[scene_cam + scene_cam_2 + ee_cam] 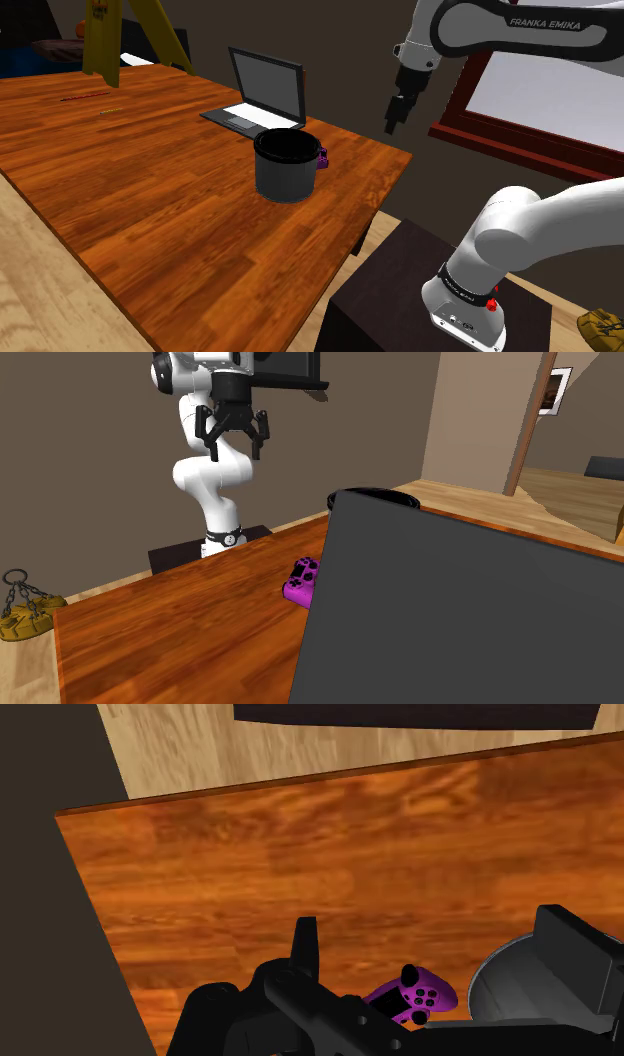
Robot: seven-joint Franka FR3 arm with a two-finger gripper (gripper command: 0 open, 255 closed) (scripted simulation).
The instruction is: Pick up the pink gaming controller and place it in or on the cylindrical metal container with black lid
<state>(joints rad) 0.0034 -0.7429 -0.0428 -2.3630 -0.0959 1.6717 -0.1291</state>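
The pink gaming controller (303,580) lies flat on the wooden table (150,200), just behind the dark cylindrical container (288,163) as the shoulder view sees it; only its tip (322,158) peeks out there. My gripper (234,440) hangs high in the air, open and holding nothing, well above the table's edge near the stand. In the shoulder view the gripper (393,122) is up and to the right of the container. The wrist view looks down on the controller (415,996) beside the container's grey rim (492,984).
An open laptop (258,95) stands behind the container; its dark back (460,622) hides most of the container in the second exterior view. The dark stand (400,300) sits off the table's corner. A yellow floor sign rises at the far end.
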